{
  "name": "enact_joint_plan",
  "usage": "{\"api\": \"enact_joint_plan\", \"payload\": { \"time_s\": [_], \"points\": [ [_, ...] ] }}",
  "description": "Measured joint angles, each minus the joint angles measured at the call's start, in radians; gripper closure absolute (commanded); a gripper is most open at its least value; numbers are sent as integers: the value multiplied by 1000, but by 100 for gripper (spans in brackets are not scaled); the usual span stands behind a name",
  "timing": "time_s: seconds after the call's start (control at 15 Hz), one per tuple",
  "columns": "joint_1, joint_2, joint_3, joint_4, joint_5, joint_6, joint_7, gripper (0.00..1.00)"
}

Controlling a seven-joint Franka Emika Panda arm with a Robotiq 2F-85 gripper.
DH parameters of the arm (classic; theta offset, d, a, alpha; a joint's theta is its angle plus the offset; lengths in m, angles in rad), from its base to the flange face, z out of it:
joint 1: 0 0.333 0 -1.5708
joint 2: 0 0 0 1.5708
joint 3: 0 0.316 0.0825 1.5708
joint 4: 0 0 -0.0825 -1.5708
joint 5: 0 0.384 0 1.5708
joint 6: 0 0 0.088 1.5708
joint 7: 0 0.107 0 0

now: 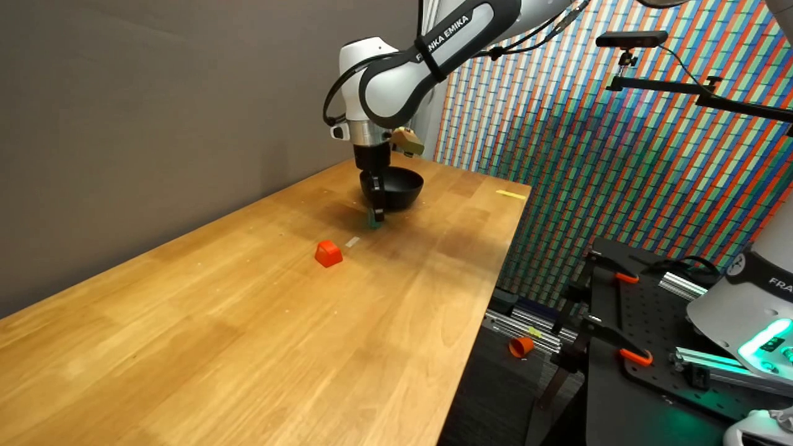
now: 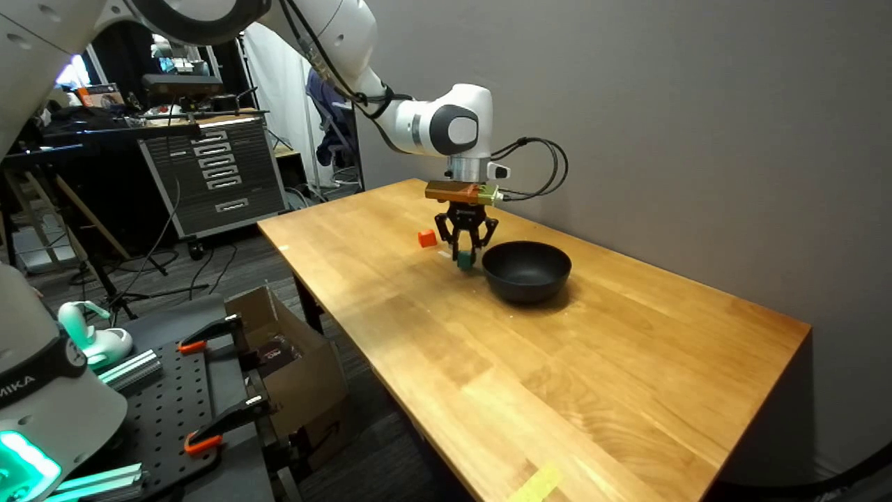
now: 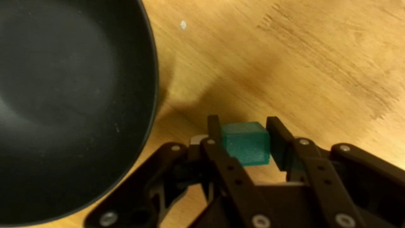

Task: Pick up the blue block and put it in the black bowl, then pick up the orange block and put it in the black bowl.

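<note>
The blue block (image 3: 248,148), a small teal cube, is between the fingertips of my gripper (image 3: 243,123) in the wrist view. Both fingers appear to touch its sides, so the gripper looks shut on it. The block also shows in both exterior views (image 1: 373,222) (image 2: 465,261), at or just above the table; I cannot tell which. The black bowl (image 3: 134,95) stands right beside the gripper, and also shows in both exterior views (image 1: 406,189) (image 2: 527,287). Its visible inside is empty. The orange block (image 1: 328,254) (image 2: 427,238) lies on the table apart from the gripper, out of the wrist view.
The wooden table (image 1: 248,334) runs along a grey wall (image 2: 662,139). A small pale tape piece (image 1: 352,241) lies near the orange block. Yellow tape (image 2: 536,484) marks the table near one end. The robot base stands on a separate black stand (image 1: 657,322).
</note>
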State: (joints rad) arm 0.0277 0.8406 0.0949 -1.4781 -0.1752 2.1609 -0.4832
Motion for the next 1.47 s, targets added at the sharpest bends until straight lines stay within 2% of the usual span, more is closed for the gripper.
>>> {"api": "enact_joint_plan", "payload": {
  "time_s": [0.33, 0.73, 0.8, 0.93, 1.13, 1.2, 1.47],
  "points": [
    [7, -119, 4, -38, -16, 0, 28, 84],
    [64, -259, -127, -130, -239, 4, 260, 84],
    [69, -262, -150, -144, -277, 4, 307, 38],
    [71, -258, -182, -167, -329, 4, 377, 27],
    [70, -245, -198, -184, -341, 3, 421, 5],
    [70, -243, -197, -192, -341, 3, 430, 0],
    [68, -263, -178, -249, -300, 3, 436, 0]
  ]
}}
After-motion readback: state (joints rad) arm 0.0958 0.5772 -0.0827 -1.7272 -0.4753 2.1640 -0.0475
